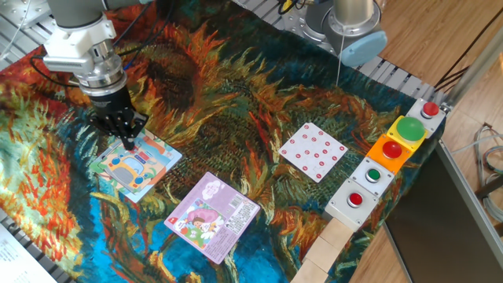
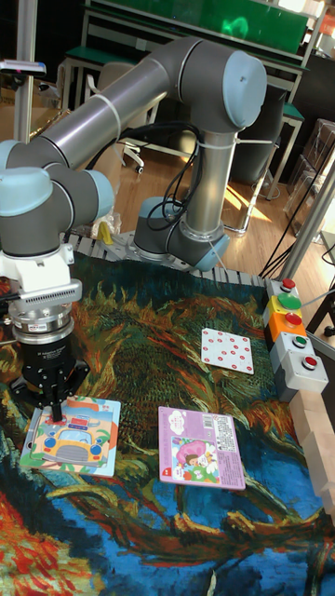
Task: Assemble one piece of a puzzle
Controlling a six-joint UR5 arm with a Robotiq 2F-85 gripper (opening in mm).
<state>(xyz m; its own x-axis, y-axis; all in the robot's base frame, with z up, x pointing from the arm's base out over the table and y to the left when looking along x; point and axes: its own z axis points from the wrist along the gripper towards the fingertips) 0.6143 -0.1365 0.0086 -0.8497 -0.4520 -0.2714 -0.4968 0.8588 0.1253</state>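
Gripper (image 1: 126, 139): points straight down over the puzzle's far corner, its fingertips drawn close together right at the board; whether a piece sits between them cannot be told.
Puzzle (image 1: 134, 165): lies flat on the sunflower-print cloth (image 1: 236, 102), near the table's left edge.
Purple-pink puzzle (image 1: 212, 216): flat, just beside it toward the front edge.
White card with red dots (image 1: 313, 151): well apart, toward the button boxes (image 1: 381, 169) along the right edge.
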